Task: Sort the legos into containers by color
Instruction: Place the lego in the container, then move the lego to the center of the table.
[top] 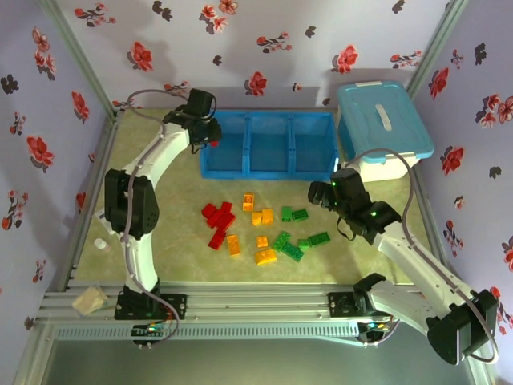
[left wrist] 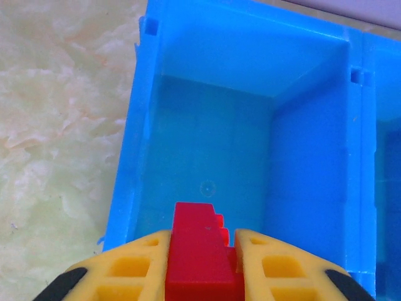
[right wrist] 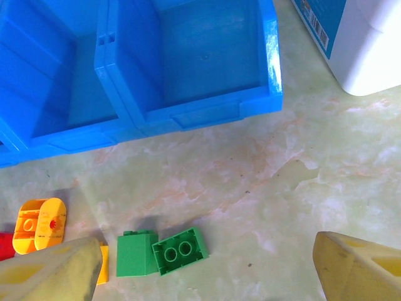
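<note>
Walls (top: 280, 48) around my station: pale lilac covering printed with red and dark flowers, probably fabric. Silver metal posts (top: 80, 58) in the back corners. Counter (top: 180, 269) topped in pale green marbling; ribbed aluminium rail (top: 256, 303) along my near edge. Light soft, even.

About four red bricks (top: 218, 218) loose on the mat (top: 361, 265), bunched too tightly for a sure count, plus one more red brick (left wrist: 199, 251) up over the tray (top: 264, 171). Around six orange-yellow bricks (top: 265, 257) and around six green bricks (top: 292, 251), so some seventeen in all. One tray of three compartments (top: 271, 144), one lidded tub (top: 385, 120).
</note>
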`<action>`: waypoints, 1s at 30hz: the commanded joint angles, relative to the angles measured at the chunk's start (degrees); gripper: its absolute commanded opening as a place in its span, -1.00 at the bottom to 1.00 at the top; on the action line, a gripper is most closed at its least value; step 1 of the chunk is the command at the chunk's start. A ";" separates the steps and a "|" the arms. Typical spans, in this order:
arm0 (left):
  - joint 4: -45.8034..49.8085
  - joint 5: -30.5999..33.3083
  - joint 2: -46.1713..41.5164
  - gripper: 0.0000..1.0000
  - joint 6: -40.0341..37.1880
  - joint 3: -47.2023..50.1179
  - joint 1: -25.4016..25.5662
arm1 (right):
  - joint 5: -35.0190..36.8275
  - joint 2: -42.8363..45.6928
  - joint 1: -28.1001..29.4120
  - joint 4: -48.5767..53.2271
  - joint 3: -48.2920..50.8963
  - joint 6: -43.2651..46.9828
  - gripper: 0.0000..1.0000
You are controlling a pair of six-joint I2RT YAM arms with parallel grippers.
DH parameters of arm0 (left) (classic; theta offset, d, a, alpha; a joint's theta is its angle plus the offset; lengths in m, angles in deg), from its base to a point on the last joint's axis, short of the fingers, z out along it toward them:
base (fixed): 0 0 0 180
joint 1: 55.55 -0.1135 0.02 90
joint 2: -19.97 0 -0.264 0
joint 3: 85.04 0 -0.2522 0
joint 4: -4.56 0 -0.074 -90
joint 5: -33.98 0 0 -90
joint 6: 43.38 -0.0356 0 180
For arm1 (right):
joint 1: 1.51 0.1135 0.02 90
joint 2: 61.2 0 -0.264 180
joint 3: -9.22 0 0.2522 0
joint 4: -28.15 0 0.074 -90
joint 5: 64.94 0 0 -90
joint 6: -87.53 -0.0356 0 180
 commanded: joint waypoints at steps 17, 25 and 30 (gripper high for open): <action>1.38 1.79 -5.27 0.30 -3.63 1.58 -2.22 | -0.40 0.56 1.06 1.95 -0.47 -0.72 0.75; -6.30 1.56 -17.69 0.27 -1.27 20.76 -2.39 | -0.51 -0.91 2.01 3.11 -0.99 0.86 0.75; -9.56 1.31 -27.53 0.24 1.67 36.31 -1.44 | -0.59 -2.90 3.25 2.12 -1.88 1.18 0.74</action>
